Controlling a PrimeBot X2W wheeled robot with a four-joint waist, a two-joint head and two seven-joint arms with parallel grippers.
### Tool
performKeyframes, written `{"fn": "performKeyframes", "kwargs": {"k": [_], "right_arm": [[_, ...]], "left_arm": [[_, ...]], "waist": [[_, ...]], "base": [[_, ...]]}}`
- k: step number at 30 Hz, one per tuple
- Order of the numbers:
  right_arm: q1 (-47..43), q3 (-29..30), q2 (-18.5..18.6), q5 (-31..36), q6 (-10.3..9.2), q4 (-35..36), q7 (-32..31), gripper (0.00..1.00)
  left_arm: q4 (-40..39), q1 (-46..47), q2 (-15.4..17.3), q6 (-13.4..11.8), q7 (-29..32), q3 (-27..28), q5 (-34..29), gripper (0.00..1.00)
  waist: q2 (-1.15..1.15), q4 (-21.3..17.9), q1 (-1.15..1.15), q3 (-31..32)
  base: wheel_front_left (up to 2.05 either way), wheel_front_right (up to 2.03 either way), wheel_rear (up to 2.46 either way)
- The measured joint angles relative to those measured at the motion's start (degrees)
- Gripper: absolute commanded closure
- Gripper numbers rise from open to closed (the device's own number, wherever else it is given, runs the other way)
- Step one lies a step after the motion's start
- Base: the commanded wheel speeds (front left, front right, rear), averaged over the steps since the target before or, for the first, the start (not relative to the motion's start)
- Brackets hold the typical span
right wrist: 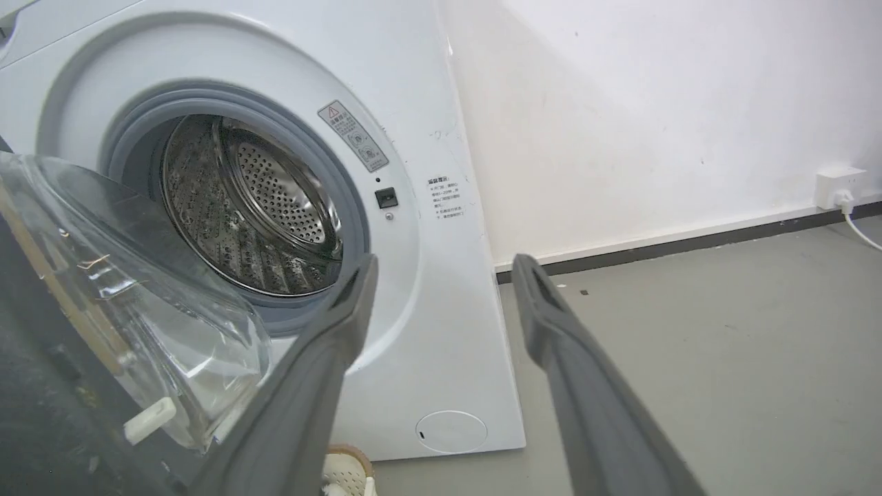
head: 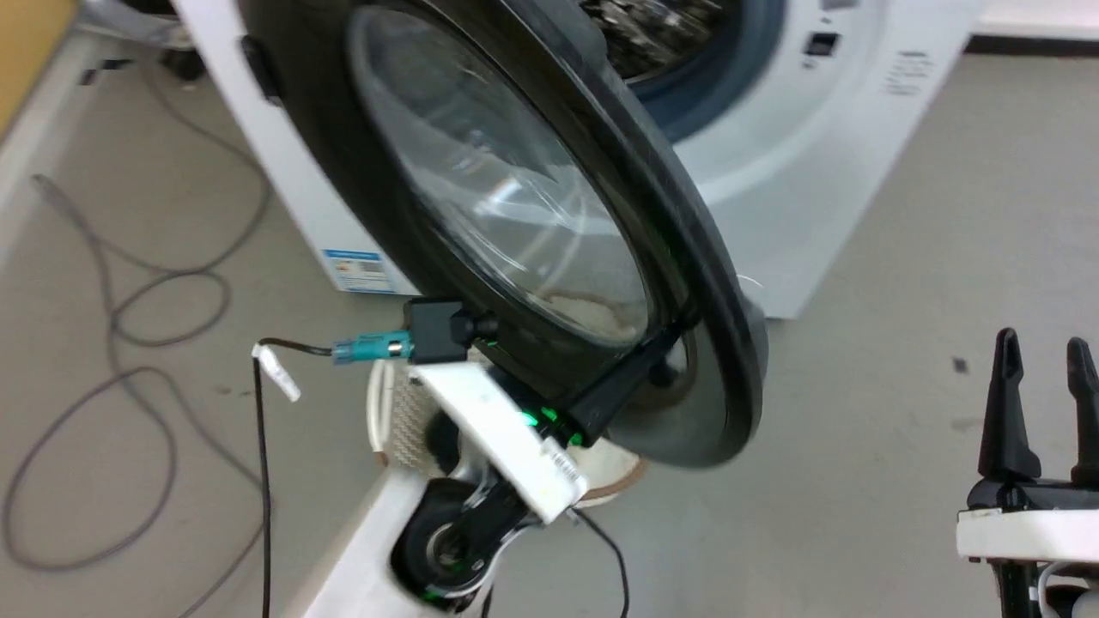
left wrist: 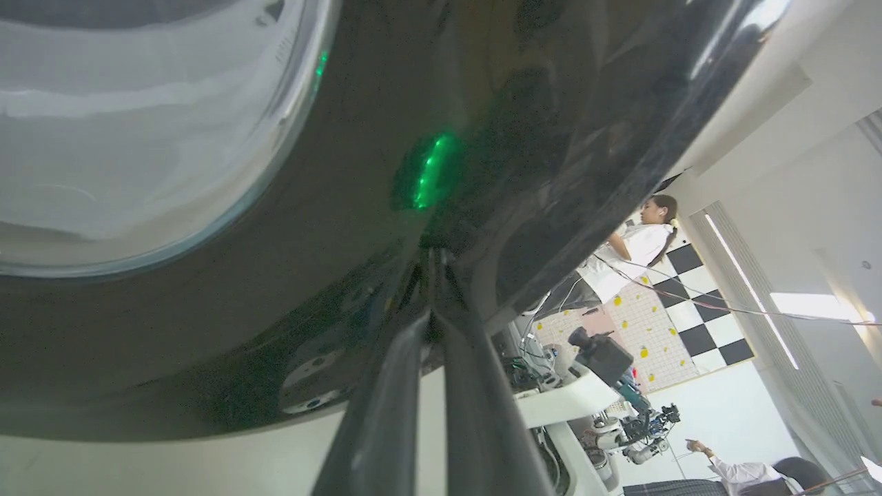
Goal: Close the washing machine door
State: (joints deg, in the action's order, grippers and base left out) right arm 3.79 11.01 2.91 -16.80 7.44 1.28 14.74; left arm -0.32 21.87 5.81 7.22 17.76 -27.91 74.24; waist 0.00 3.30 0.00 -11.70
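The washing machine door (head: 704, 257) hangs ajar off the washing machine (head: 798, 197), at twelve o'clock of the left end effector (head: 665, 343), whose closed fingers touch its black ring. Its glass faces eight o'clock, long axis eleven-to-five. The right end effector (head: 1043, 360), fingers apart, hangs at four o'clock.

Grey cables (head: 180, 274) loop on the floor (head: 901, 386) near a cream basket (head: 412, 421)

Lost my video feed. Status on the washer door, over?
Left gripper shut, pressed against round black-ringed glass door. Right gripper open, apart. Door part open on white washing machine. Small cream basket on floor beneath it.
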Motion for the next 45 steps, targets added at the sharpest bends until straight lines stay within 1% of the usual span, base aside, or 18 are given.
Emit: {"fn": "performKeyframes", "kwargs": {"k": [4, 9, 12, 15, 18, 22, 24, 26, 27, 28, 31, 34, 37, 40, 41, 42, 43, 45], "right_arm": [[0.5, -0.1, 0.0, 0.0, 0.0, -0.1, 0.0, 0.0], [1.2, -0.9, 0.0, 0.0, 0.0, -0.3, 0.0, 0.0], [1.2, -1.0, 0.0, 0.0, 0.0, -0.4, 0.0, 0.0], [1.2, -0.8, 0.0, 0.0, 0.0, -0.5, 0.0, 0.0], [0.7, -0.7, 0.0, 0.0, 0.0, -0.7, 0.0, 0.0], [-0.3, -0.7, 0.0, 0.0, 0.0, -0.9, 0.0, 0.0], [-0.6, -0.6, 0.0, 0.0, 0.0, -1.0, 0.0, 0.0], [-1.1, -0.3, 0.0, 0.0, 0.0, -0.9, 0.0, 0.0], [-1.4, -0.2, 0.0, 0.0, 0.0, -0.9, 0.0, 0.0], [-1.6, 0.0, 0.0, 0.0, 0.0, -0.9, 0.0, 0.0], [-2.2, 0.5, 0.0, 0.0, 0.0, -0.7, 0.0, 0.0], [-2.6, 0.6, 0.0, 0.2, 0.0, -0.1, 0.0, 0.0], [-2.7, -0.4, 0.0, 2.1, 0.0, 1.0, 0.0, 0.0], [-2.7, -0.9, 0.0, 2.7, 0.01, 2.0, 0.0, 0.0], [-2.7, -0.8, 0.0, 2.7, 0.0, 2.4, 0.0, 0.0], [-2.7, -0.7, 0.0, 2.7, 0.0, 2.9, 0.0, 0.0], [-2.7, -0.7, 0.0, 2.7, 0.0, 3.2, 0.0, 0.0], [-2.6, -0.5, 0.0, 2.6, 0.01, 4.1, 0.0, 0.0]], "left_arm": [[6.0, 4.1, -0.1, 0.0, -4.9, -4.0, 0.4, 1.0], [12.8, 7.8, -0.1, 0.0, -10.2, -7.0, 1.7, 1.0], [14.9, 9.1, 0.1, 0.0, -12.7, -8.7, 3.1, 1.0], [15.4, 9.5, 0.7, 0.0, -15.0, -10.7, 3.8, 1.0], [15.1, 9.5, 2.1, 0.0, -17.8, -12.3, 4.1, 1.0], [14.2, 9.5, 5.3, 0.0, -22.6, -14.6, 2.2, 1.0], [14.6, 9.6, 7.4, 0.0, -26.4, -15.7, -1.5, 1.0], [16.8, 9.9, 9.5, -0.1, -29.7, -16.1, -6.6, 1.0], [18.3, 10.1, 10.4, -1.1, -30.8, -15.9, -9.5, 1.0], [19.3, 10.4, 11.1, -2.7, -31.6, -15.3, -12.5, 1.0], [19.9, 11.3, 12.1, -9.7, -32.4, -11.3, -22.2, 1.0], [15.7, 11.1, 12.4, -16.7, -32.4, -5.0, -34.5, 1.0], [11.0, 8.6, 12.0, -21.8, -32.5, 1.7, -42.7, 1.0], [8.0, 4.1, 12.2, -25.3, -32.5, 5.8, -50.3, 1.0], [7.3, 2.5, 12.4, -26.0, -32.5, 6.8, -52.3, 0.97], [6.4, 1.0, 12.4, -26.9, -32.5, 8.0, -54.1, 0.27], [5.6, -0.5, 12.4, -27.9, -32.5, 8.7, -56.0, 0.0], [3.9, -3.7, 12.4, -29.2, -32.5, 10.1, -58.7, 0.0]], "waist": [[0.0, -2.7, 0.0, -1.1], [0.0, -5.3, 0.0, -2.0], [0.0, -6.1, 0.0, -2.1], [0.0, -6.2, 0.0, -1.5], [0.0, -5.8, 0.0, -0.5], [0.0, -5.2, 0.0, 1.2], [0.0, -4.9, 0.0, 2.1], [0.0, -4.6, 0.0, 2.9], [0.0, -4.5, 0.0, 3.3], [0.0, -4.3, 0.0, 3.7], [0.0, -3.7, 0.0, 4.6], [0.0, -3.0, 0.0, 5.2], [0.0, -2.7, 0.0, 5.7], [0.0, -2.7, 0.0, 6.4], [0.0, -2.7, 0.0, 6.6], [0.0, -2.6, 0.0, 6.8], [0.0, -2.6, 0.0, 7.1], [0.0, -2.5, 0.0, 7.6]], "base": [[0.0, 0.0, 0.0], [0.0, 0.0, 0.0], [0.0, 0.0, 0.0], [0.0, 0.0, 0.0], [0.0, 0.0, 0.0], [0.0, 0.0, 0.0], [0.0, 0.0, 0.0], [0.0, 0.0, 0.0], [0.0, 0.0, 0.0], [0.0, 0.0, 0.0], [0.0, 0.0, 0.0], [0.0, 0.0, 0.0], [0.0, 0.0, 0.0], [0.0, 0.0, 0.0], [0.0, 0.0, 0.0], [0.0, 0.0, 0.0], [0.0, 0.0, 0.0], [0.0, 0.0, 0.0]]}}
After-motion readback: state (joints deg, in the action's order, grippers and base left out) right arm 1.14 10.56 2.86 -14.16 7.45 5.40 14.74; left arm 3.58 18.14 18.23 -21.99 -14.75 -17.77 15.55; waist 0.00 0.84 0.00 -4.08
